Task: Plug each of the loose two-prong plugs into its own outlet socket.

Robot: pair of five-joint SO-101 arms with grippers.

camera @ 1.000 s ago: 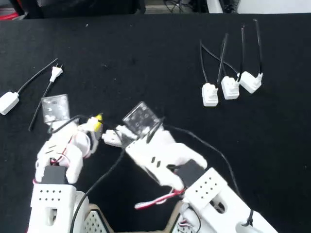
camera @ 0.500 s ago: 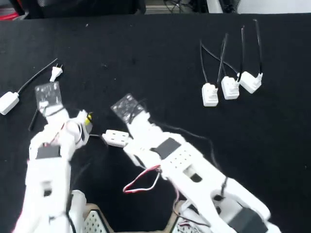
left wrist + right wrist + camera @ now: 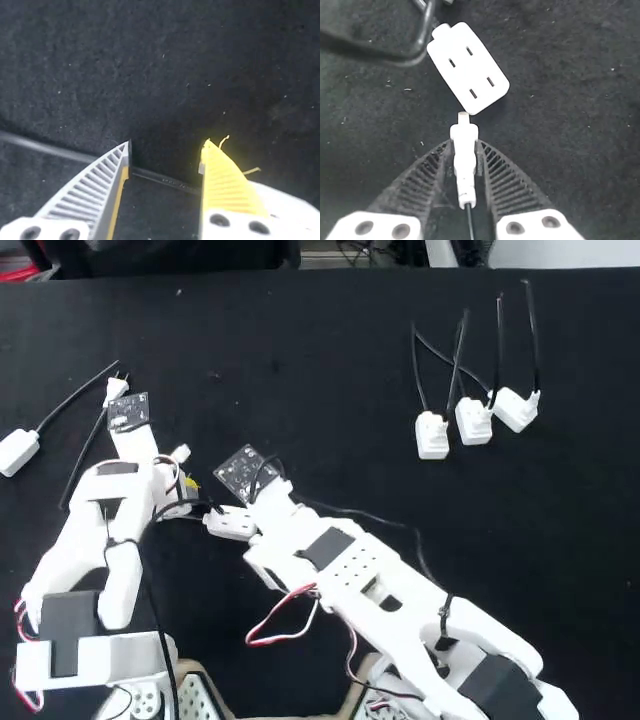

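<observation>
White plug point(image 3: 464, 160) sits clamped in our right gripper point(image 3: 464, 147), its tip just beside the flat outlet socket point(image 3: 468, 67). Our left gripper point(image 3: 167, 145) has its jaws wide above a black cable point(image 3: 160, 179).

Table cover point(image 3: 570, 75): black cloth, matt, short felt-like nap, flecked with pale lint. Outlet socket point(image 3: 468, 67) and plug point(image 3: 464, 134): white plastic, smooth, the socket face with a faint sheen; cable point(image 3: 160, 177) black, smooth-jacketed, slightly glossy. Left gripper point(image 3: 166, 142) has ribbed plastic fingers point(image 3: 225, 185), one grey, one yellow; arm shells point(image 3: 370, 585) white plastic, matt.
</observation>
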